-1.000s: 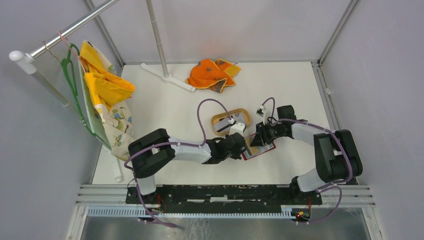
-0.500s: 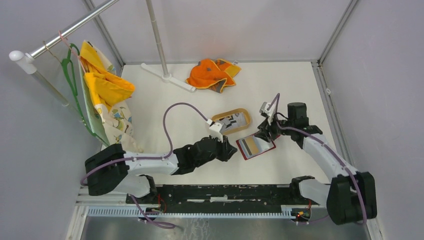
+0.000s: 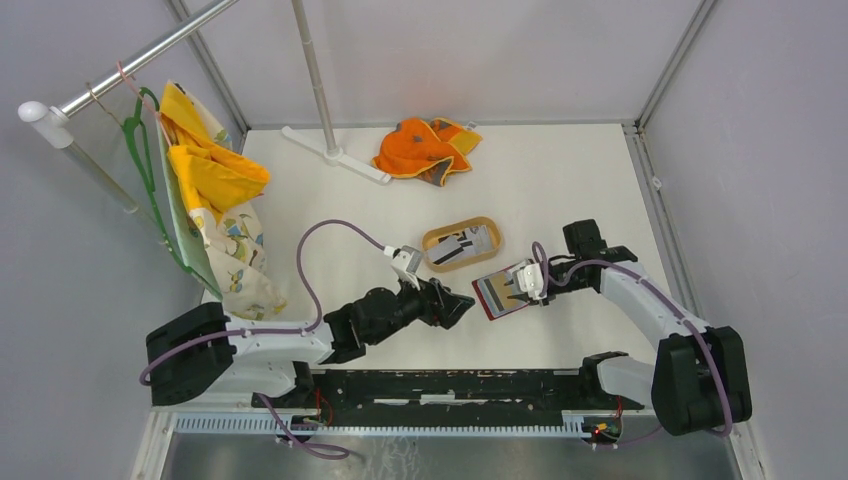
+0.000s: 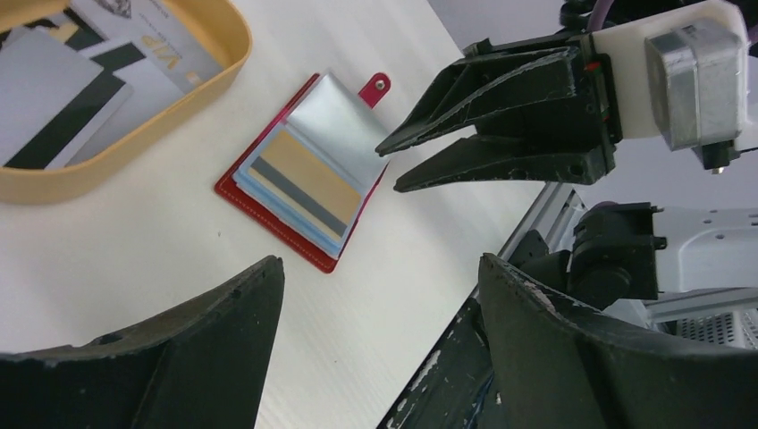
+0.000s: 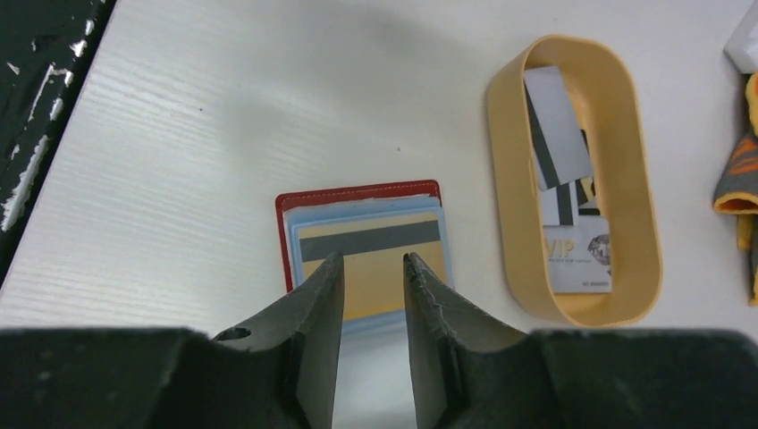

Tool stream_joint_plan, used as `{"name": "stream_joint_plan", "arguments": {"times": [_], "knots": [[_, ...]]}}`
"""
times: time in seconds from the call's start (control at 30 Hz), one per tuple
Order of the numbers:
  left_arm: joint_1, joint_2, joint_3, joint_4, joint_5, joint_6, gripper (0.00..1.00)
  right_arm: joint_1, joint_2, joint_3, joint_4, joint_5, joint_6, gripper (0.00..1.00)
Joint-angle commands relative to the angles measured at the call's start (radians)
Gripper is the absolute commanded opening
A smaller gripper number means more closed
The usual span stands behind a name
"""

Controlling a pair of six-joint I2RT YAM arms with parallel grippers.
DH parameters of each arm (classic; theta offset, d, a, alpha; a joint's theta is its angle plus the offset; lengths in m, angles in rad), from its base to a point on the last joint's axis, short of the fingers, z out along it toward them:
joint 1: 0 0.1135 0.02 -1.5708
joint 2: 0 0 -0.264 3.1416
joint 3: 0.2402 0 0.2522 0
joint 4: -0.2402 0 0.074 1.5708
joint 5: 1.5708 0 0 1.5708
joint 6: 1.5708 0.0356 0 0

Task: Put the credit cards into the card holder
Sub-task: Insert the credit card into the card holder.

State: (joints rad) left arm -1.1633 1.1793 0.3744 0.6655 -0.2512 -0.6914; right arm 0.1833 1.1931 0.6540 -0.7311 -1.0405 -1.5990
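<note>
left pincer (image 4: 380, 268) spread, empty — credit cards (image 4: 54, 98) lie in the tray (image 4: 228, 31), ahead to my left. my right pincer (image 5: 372, 261), slightly parted, hovers over the card holder (image 5: 357, 194).

Left claw (image 3: 460, 305) now off card holder (image 3: 507, 293)

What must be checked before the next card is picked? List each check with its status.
1. Left tool open and empty: ok.
2. Right tool jaws parted, nothing between them: ok.
3. Card holder lying open, pages up: ok.
4. Tan striped card fully inside a sleeve: cannot tell.
5. Credit cards available in the wooden tray: ok, several.
6. Space above the holder free: not ok, the right tool hangs over it.
</note>
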Motion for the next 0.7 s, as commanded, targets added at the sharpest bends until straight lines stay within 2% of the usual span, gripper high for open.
{"name": "stream_joint_plan", "arguments": {"times": [0.0,0.1,0.23,0.33,0.5,0.67], "knots": [[0.005,0.085,-0.046,0.198,0.031,-0.08,0.84,0.007,-0.012,-0.049,0.143,0.091,0.116,0.33],[0.006,0.181,-0.006,0.252,0.089,-0.086,0.72,0.013,0.016,-0.051,0.221,0.156,0.233,0.25],[0.011,0.3,0.04,0.305,0.133,-0.098,0.55,0.018,0.068,-0.054,0.271,0.233,0.316,0.2],[0.027,0.368,0.087,0.262,0.141,-0.107,0.42,0.027,0.104,-0.053,0.289,0.265,0.348,0.2],[0.035,0.435,0.175,0.095,0.104,-0.095,0.34,0.055,0.15,-0.05,0.318,0.318,0.385,0.19],[0.041,0.477,0.218,0.053,0.094,-0.088,0.34,0.085,0.184,-0.047,0.332,0.356,0.403,0.19]]}}
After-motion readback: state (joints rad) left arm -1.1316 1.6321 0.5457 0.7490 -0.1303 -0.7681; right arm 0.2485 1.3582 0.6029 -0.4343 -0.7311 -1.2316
